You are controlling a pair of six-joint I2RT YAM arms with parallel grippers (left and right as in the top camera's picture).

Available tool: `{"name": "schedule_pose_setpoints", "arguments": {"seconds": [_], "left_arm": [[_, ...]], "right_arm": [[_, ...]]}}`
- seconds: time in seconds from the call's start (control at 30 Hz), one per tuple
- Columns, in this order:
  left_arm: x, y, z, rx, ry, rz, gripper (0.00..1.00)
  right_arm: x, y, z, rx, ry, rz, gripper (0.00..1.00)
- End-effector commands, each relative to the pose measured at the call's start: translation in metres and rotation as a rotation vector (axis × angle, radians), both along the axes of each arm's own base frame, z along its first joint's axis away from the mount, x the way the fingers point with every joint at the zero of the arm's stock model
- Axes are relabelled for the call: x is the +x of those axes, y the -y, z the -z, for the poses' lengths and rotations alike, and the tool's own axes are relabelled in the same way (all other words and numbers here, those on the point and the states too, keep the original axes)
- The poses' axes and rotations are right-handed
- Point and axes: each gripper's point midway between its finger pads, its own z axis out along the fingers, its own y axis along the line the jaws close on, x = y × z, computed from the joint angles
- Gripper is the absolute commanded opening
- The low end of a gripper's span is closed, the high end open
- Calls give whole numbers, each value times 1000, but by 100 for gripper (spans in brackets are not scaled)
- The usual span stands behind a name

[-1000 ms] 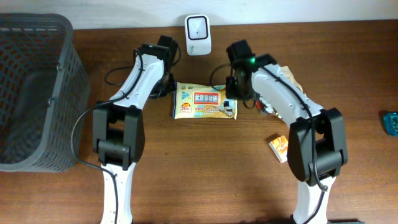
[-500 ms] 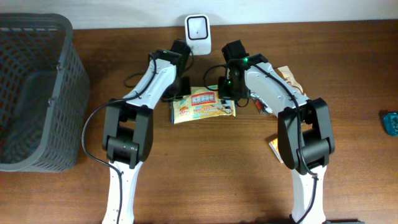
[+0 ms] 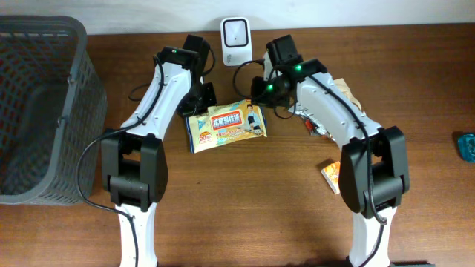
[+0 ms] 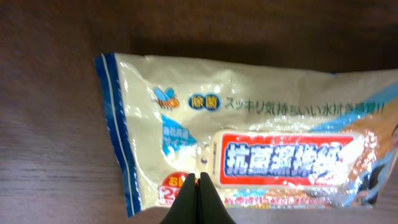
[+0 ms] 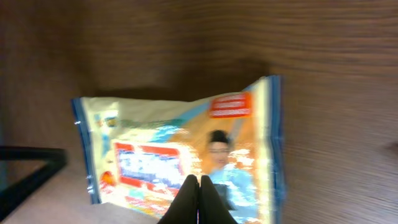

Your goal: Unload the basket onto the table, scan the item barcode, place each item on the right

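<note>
The item is a flat cream and blue wet-wipes packet (image 3: 227,126) with red-framed lettering. It lies printed face up on the brown table, its left end tilted toward the front. No barcode shows on this face. A white scanner (image 3: 236,31) stands at the back edge behind it. My left gripper (image 3: 202,104) hangs over the packet's upper left edge, and my right gripper (image 3: 263,92) over its upper right. In the left wrist view the left gripper (image 4: 198,182) is shut, tips over the packet (image 4: 261,124). The right gripper (image 5: 199,182) is shut over the blurred packet (image 5: 180,149).
A dark mesh basket (image 3: 82,89) fills the left side. A foil snack bag (image 3: 326,122) lies under the right arm. A small orange box (image 3: 332,176) sits further front, and a teal object (image 3: 466,146) at the right edge.
The packet has slid left and a little toward the front and turned, its left end dropping. The right gripper has moved left with it, both grippers' fingers shut throughout.
</note>
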Motion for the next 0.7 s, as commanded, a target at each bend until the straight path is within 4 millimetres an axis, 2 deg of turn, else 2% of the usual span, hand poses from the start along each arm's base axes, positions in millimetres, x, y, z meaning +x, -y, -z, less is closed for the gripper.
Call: {"name": "schedule_pose_setpoints", "arguments": {"seconds": [0.0, 0.1, 0.13, 0.17, 0.2, 0.27, 0.37, 0.47, 0.53, 0.6, 0.67], "left_arm": [[-14, 10, 28, -16, -102, 3, 0], [-17, 0, 47, 45, -135, 0, 0], [-16, -6, 50, 75, -136, -3, 0], [-16, -10, 50, 100, -130, -2, 0], [-14, -14, 50, 122, -123, -2, 0], [-11, -24, 50, 182, -103, -3, 0], [-5, -32, 49, 226, -75, -6, 0], [4, -39, 42, 258, -43, -14, 0], [14, -43, 26, 267, -7, -26, 0], [30, -47, -3, 251, 49, -52, 0], [40, -53, -21, 240, 87, -73, 0]], "right_arm": [[-16, -29, 30, 19, -74, -67, 4], [-21, -26, 65, -28, -138, -48, 4], [-23, -19, 80, -60, -167, -37, 4], [-25, -11, 87, -99, -179, -19, 4], [-26, 8, 96, -198, -202, 52, 4], [-33, 33, 100, -320, -230, 122, 4], [-47, 41, 87, -353, -265, 120, 4], [-53, 37, 64, -347, -246, 110, 4], [-56, 36, 41, -339, -220, 107, 4], [-55, 35, 20, -317, -178, 111, 4], [-48, 32, 9, -298, -129, 97, 4]]}}
